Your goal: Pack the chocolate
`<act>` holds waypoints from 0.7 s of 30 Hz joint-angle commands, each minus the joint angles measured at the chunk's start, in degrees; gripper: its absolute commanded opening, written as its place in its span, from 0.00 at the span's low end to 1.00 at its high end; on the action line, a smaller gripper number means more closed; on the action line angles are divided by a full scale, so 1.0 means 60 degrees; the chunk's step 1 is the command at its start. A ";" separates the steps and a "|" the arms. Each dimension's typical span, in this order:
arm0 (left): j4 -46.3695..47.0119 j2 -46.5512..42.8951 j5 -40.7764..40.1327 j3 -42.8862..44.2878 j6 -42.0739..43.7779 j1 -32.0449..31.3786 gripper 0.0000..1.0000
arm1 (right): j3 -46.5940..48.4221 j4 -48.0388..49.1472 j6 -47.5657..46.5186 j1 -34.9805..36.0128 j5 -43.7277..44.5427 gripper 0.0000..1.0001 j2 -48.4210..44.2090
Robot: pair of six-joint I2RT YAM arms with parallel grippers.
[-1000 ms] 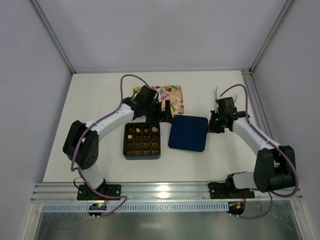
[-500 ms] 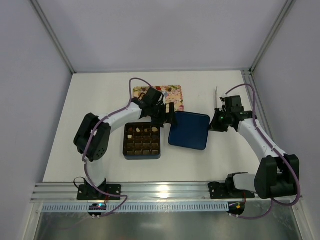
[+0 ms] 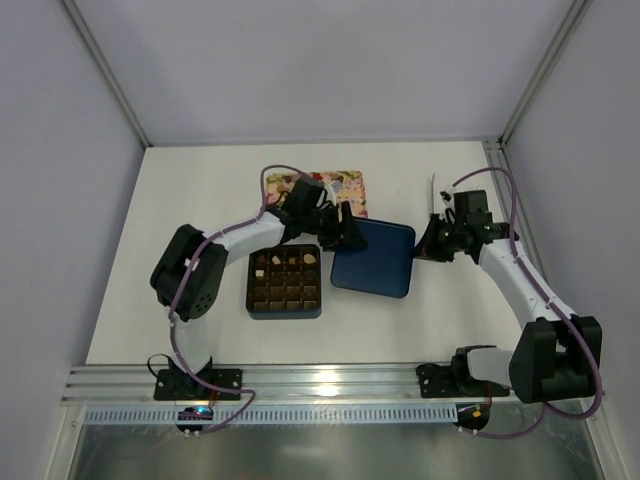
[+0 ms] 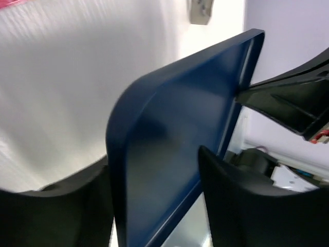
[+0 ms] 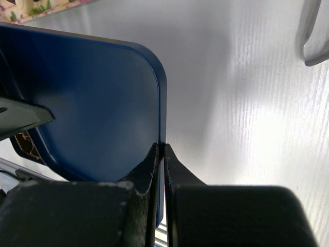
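The navy-blue lid (image 3: 373, 258) is held tilted off the table, right of the dark brown grid box (image 3: 285, 283). Several small chocolates (image 3: 291, 261), brown and cream, sit in the box's far cells. My right gripper (image 3: 422, 248) is shut on the lid's right rim; in the right wrist view its jaws (image 5: 161, 146) pinch the thin edge of the lid (image 5: 92, 103). My left gripper (image 3: 345, 233) is at the lid's left edge. In the left wrist view its fingers (image 4: 154, 159) stand wide apart, straddling the rim of the lid (image 4: 169, 134).
A floral tray (image 3: 340, 188) lies behind the box and lid, partly hidden by the left arm. A small white object (image 3: 435, 190) lies at the far right, also in the right wrist view (image 5: 313, 36). Frame posts and rails border the table.
The lid has shifted left towards the box and tilted up, carried by the right gripper. The left gripper has moved right and now has the lid's left edge between its fingers.
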 commanded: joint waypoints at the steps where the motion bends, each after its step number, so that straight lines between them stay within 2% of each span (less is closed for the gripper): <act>1: 0.1418 -0.0403 0.0887 -0.0319 -0.0779 -0.0056 0.54 | 0.0084 0.0479 0.0310 -0.0027 -0.0543 0.04 -0.0440; 2: 0.1492 -0.0433 0.0903 -0.0364 -0.0896 -0.0056 0.46 | 0.0055 0.0494 0.0310 -0.0013 -0.0558 0.04 -0.0455; 4: 0.1683 -0.0491 0.0975 -0.0510 -0.0999 -0.0056 0.37 | 0.0011 0.0509 0.0325 -0.0013 -0.0558 0.04 -0.0557; 5: 0.1756 -0.0535 0.1048 -0.0569 -0.1116 -0.0056 0.30 | -0.0019 0.0523 0.0325 -0.0027 -0.0529 0.04 -0.0558; 7: 0.1917 -0.0565 0.1108 -0.0613 -0.1219 -0.0042 0.23 | -0.0033 0.0538 0.0310 -0.0013 -0.0499 0.04 -0.0645; 8: 0.1932 -0.0550 0.1195 -0.0642 -0.1263 -0.0056 0.14 | -0.0063 0.0538 0.0310 -0.0027 -0.0456 0.04 -0.0660; 9: 0.1962 -0.0521 0.1225 -0.0643 -0.1365 -0.0056 0.10 | -0.0063 0.0538 0.0281 0.0002 -0.0441 0.04 -0.0704; 10: 0.1962 -0.0536 0.1254 -0.0628 -0.1410 -0.0056 0.00 | -0.0077 0.0538 0.0266 0.0002 -0.0324 0.07 -0.0762; 12: 0.1962 -0.0550 0.1342 -0.0614 -0.1512 -0.0042 0.00 | -0.0078 0.0509 0.0164 0.0046 -0.0119 0.20 -0.0894; 13: 0.1947 -0.0565 0.1386 -0.0599 -0.1643 -0.0042 0.00 | -0.0078 0.0480 0.0091 0.0176 0.0056 0.36 -0.1083; 15: 0.1787 -0.0623 0.1459 -0.0584 -0.1906 0.0061 0.00 | -0.0019 0.0421 -0.0128 0.0425 0.0888 0.54 -0.1362; 18: 0.1320 -0.0696 0.1692 -0.0555 -0.2156 0.0382 0.00 | 0.0332 0.0173 -0.0538 0.1931 0.2851 0.68 -0.2079; 21: 0.0484 -0.0682 0.2102 -0.0409 -0.2362 0.0763 0.00 | 0.0509 0.0230 -0.0904 0.3820 0.4054 0.70 -0.2739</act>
